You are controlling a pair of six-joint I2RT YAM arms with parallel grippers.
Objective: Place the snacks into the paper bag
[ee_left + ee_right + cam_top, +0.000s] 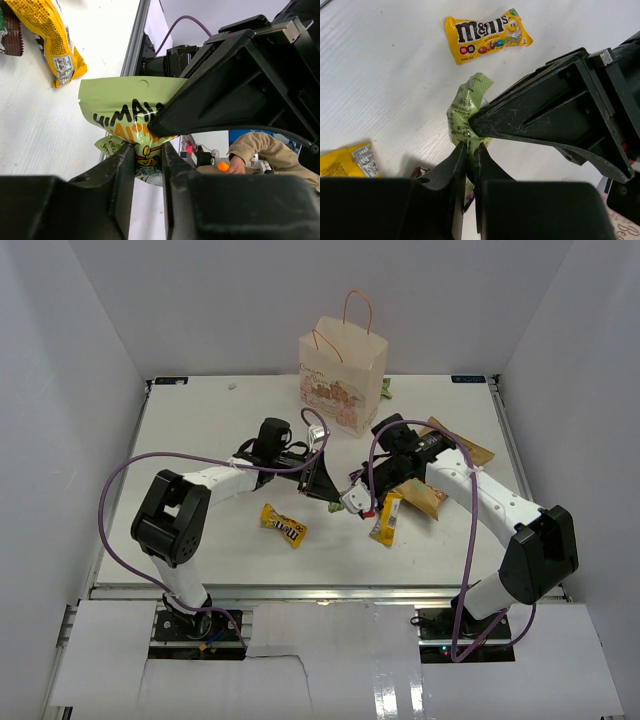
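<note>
Left hand (148,150), right hand (471,148) seemingly pinch packet (120,102) edges.

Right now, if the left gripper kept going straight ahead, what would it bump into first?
Probably the right gripper: it sits just beyond the green packet that the left gripper pinches, gripping the same packet from the other side.

Left gripper (330,496) and right gripper (353,500) crowd table (200,440) before paper bag (340,375)

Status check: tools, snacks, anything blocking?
Both shut on one green packet: left tool, right tool. M&M's pack on table, unbagged. Upright paper bag at back; nothing seen in the way.
</note>
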